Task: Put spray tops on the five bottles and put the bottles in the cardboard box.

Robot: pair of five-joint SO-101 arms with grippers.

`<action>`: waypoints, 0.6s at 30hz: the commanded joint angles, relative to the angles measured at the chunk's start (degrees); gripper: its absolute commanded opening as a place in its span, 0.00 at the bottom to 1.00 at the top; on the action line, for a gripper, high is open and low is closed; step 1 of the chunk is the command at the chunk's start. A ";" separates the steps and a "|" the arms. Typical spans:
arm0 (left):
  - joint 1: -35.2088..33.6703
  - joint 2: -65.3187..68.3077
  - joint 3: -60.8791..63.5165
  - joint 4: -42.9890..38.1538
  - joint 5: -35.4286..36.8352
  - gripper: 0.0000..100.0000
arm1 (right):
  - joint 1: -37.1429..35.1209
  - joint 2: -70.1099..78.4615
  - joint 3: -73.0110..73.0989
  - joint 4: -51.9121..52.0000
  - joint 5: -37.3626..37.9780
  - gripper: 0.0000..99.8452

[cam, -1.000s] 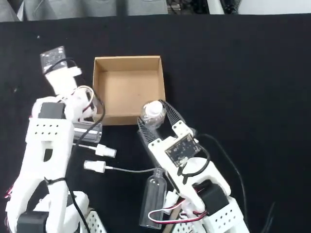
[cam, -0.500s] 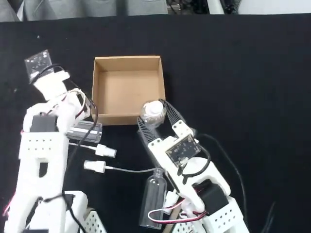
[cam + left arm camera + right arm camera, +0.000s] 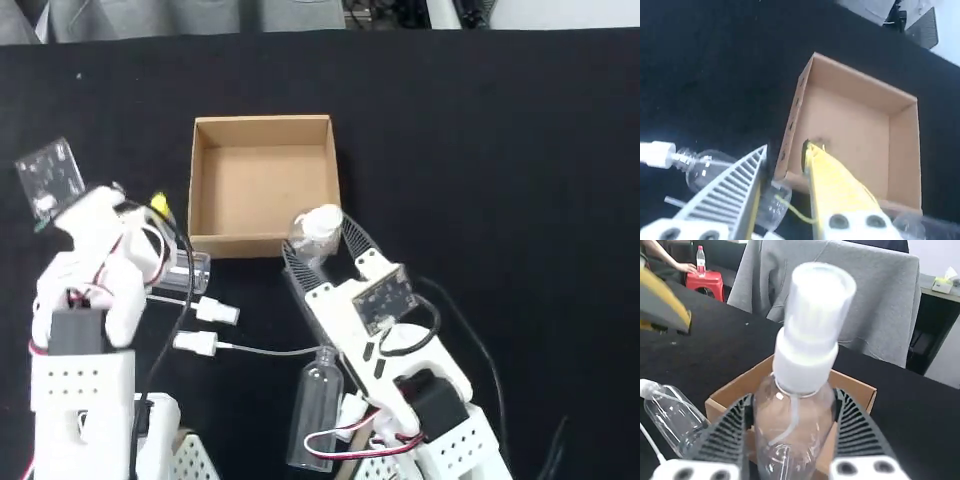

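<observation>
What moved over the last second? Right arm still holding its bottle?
The left arm swung away from the cardboard box toward the table's left near side; the left gripper is open. The right gripper stayed shut on the capped bottle at the box's near corner. Lying bottles and loose spray tops stayed put.

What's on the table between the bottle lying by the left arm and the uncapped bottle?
A loose spray top and a second spray top, tubes attached, in the high view.

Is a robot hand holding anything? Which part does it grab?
The right gripper holds an upright bottle by its clear body, below the spray top. The left gripper is open and holds nothing.
</observation>
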 commanded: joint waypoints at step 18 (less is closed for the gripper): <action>-0.48 -40.00 32.22 -13.71 -8.79 0.12 | 1.76 -5.85 -1.10 -6.33 -1.49 0.06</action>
